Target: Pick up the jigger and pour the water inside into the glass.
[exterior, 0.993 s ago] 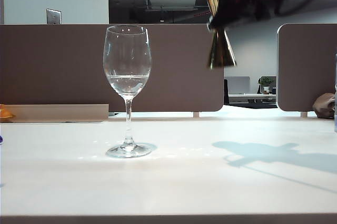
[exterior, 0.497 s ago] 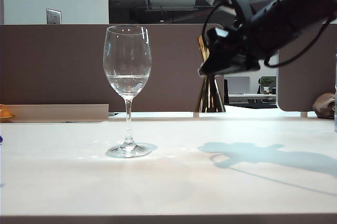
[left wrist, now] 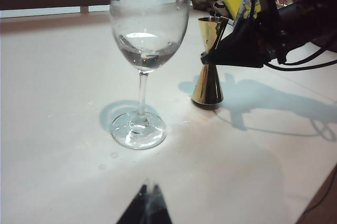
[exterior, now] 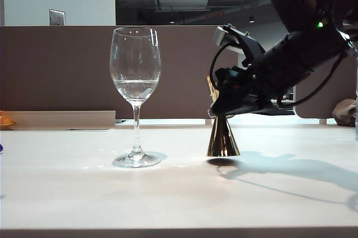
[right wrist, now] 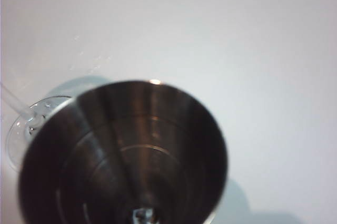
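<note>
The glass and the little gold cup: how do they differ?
The glass is clear and tall; the jigger is shiny gold metal and shorter. The glass stands free, holding water; the right claw grips the jigger's upper cone. Both are upright, but only the glass stands on the table.

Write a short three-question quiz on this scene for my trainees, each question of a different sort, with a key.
1. True or false: the jigger stands upright on the table.
2. Which hand grips the jigger's upper cup? A) left hand B) right hand
3. Fill in: the glass holds a little ____.

Key: 1 false. 2 B; the left hand stays back, near the table's edge in front of the glass. 3 water.
</note>
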Controlling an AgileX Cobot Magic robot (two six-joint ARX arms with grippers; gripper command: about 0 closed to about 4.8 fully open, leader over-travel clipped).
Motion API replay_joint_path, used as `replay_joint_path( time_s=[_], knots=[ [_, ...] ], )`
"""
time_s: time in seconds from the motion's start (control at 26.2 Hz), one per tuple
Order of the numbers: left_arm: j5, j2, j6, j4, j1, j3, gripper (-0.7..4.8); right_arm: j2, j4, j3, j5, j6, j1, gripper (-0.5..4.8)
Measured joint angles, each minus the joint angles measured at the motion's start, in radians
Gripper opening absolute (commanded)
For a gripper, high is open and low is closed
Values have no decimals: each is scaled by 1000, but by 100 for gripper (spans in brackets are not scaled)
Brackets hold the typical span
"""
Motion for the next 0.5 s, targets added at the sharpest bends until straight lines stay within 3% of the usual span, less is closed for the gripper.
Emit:
replay_joint_path(
  time_s=[0.23,0.31,0.5],
  knots=[
    [0,0,0,0,0,0,-5,47,100,-21,-7,0,0,1],
    [0,0,0,0,0,0,-5,50,108,-24,-7,0,0,61],
    [0,0,0,0,0,0,-5,51,108,-24,-7,0,0,86]
  ],
)
